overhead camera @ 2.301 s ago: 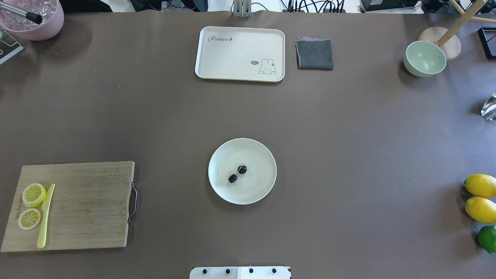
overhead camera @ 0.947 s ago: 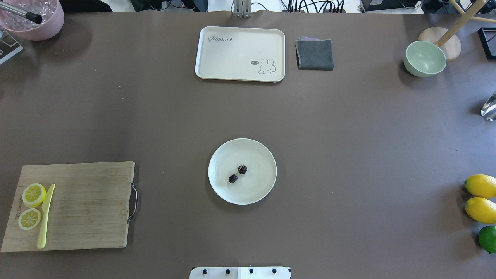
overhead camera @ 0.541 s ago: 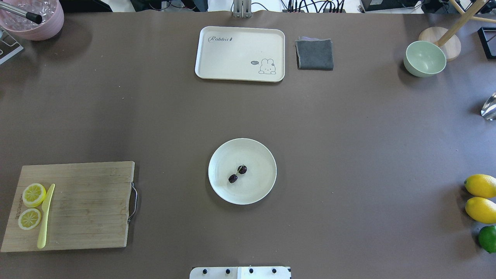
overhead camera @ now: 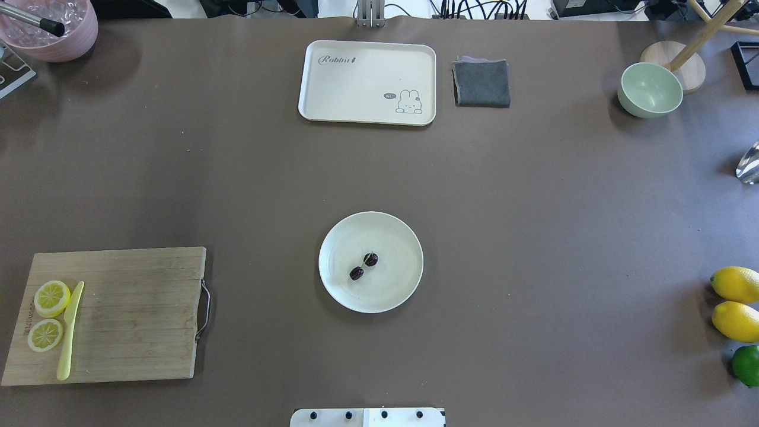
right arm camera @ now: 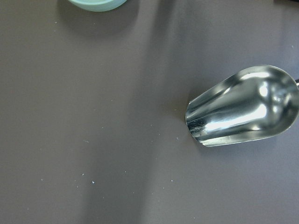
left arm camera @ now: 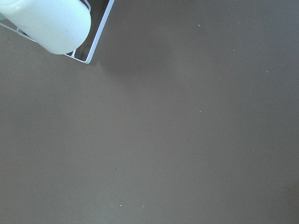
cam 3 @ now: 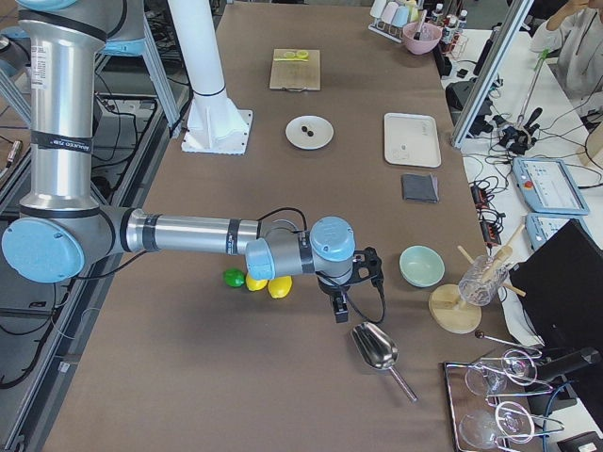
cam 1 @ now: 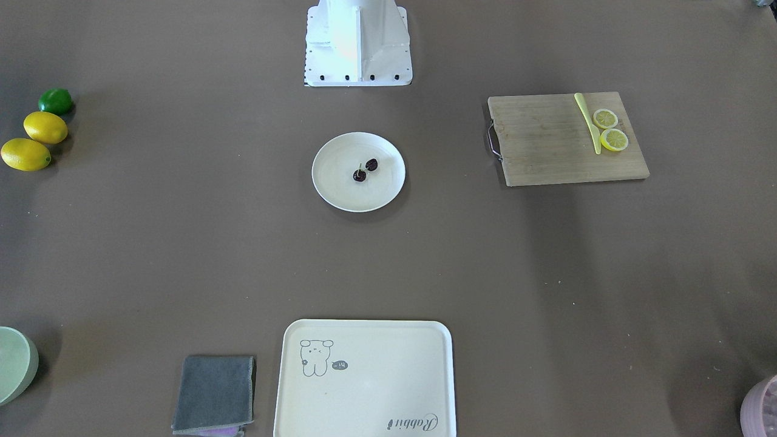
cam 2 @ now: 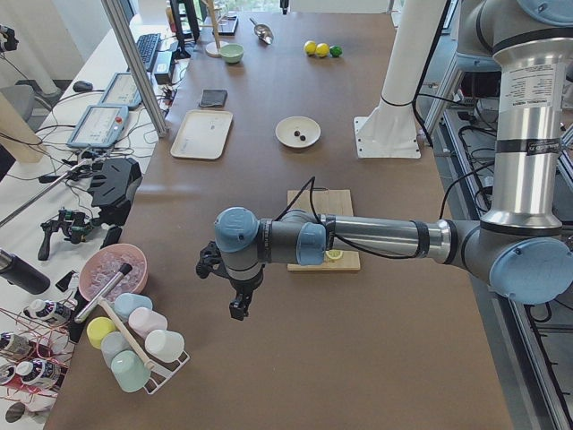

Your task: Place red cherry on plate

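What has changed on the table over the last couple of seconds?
Nothing has visibly changed in the overhead view. The red cherry lies on the plate just as before, and the cutting board, tray and cloth are where they were.

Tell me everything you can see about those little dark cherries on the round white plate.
The red cherry is really a pair: two tiny, glossy fruits, so dark red that they look almost black, joined by a thin green stem. They lie side by side, set diagonally, near the middle of the plate. They look whole and smooth. Only the plate touches them.
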Tool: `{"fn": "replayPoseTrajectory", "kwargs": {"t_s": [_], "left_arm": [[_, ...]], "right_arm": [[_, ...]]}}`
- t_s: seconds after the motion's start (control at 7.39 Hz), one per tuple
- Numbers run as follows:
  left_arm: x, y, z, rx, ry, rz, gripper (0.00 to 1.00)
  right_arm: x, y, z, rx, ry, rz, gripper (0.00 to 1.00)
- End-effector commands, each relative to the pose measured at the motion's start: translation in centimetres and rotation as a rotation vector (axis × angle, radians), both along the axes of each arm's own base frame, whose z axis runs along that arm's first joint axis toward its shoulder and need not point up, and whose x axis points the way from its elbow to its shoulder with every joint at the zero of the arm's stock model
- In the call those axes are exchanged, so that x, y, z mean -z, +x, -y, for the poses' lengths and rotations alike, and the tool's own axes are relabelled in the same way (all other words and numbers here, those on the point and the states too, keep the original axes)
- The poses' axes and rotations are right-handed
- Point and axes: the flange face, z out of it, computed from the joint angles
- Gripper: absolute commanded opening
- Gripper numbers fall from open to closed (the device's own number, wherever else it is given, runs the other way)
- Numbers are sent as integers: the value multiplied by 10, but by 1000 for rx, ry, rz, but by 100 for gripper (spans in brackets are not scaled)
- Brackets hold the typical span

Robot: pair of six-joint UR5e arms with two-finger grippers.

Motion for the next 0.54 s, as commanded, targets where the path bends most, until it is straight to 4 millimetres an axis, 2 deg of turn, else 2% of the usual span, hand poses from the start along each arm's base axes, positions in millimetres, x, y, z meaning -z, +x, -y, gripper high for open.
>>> {"fn": "replayPoseTrajectory", "kwargs": {"t_s": [0.0, 0.41], "left_arm": [[10, -11, -4, 29, 12, -56, 97], [5, -15, -7, 33, 8, -49, 97]], "right_arm": [[3, -7, -2, 20, -14, 0, 100], [-4, -12, -5, 31, -29, -7, 100]]}}
